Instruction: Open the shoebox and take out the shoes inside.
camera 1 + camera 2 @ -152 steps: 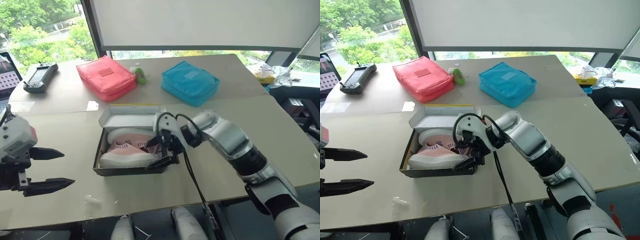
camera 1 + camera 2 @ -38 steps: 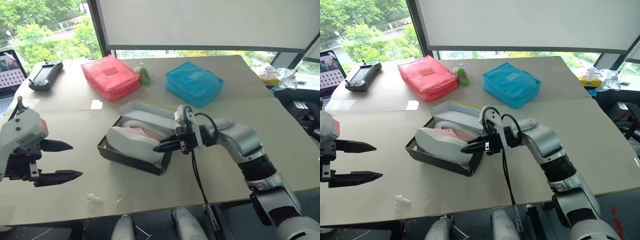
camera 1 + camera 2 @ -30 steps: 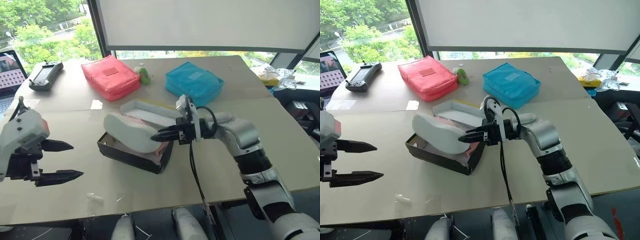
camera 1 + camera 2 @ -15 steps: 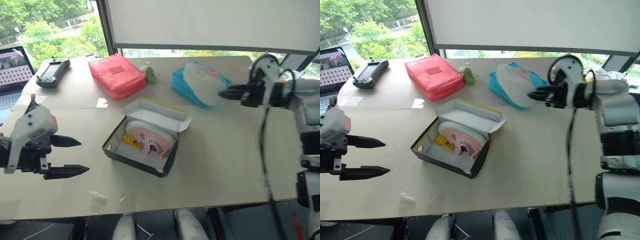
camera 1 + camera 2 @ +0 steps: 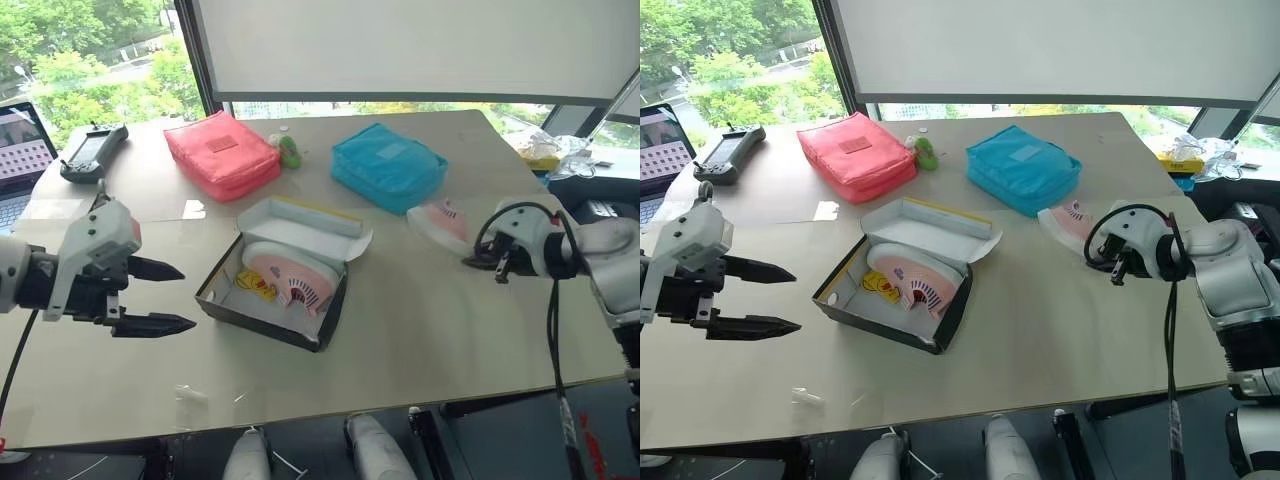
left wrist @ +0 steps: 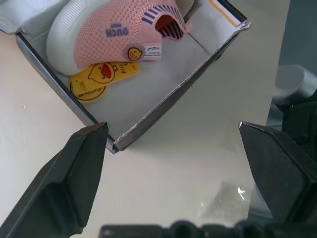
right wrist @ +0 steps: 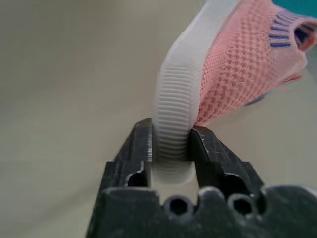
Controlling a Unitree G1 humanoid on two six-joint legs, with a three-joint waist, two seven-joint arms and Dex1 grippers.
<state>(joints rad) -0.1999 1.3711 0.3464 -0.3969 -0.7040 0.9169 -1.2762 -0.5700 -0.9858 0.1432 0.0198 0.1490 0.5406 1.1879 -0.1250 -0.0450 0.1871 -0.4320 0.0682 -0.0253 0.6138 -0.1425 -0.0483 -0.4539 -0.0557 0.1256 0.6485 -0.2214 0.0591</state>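
By a second ago the right gripper had swung one pink shoe out of the shoebox and over to the robot's right; the shoe now sat low over the table, just in front of the blue pouch. Wrist view showed the jaws still pinching the white sole edge, so not yet released. Half the unloading looked done.

The shoebox was open mid-table, lid folded back. Inside: the second shoe lying on its side, plus a yellow duck tag.

Left gripper hovered near the box's left side, jaws wide apart, holding nothing. Red pouch sat shut behind.
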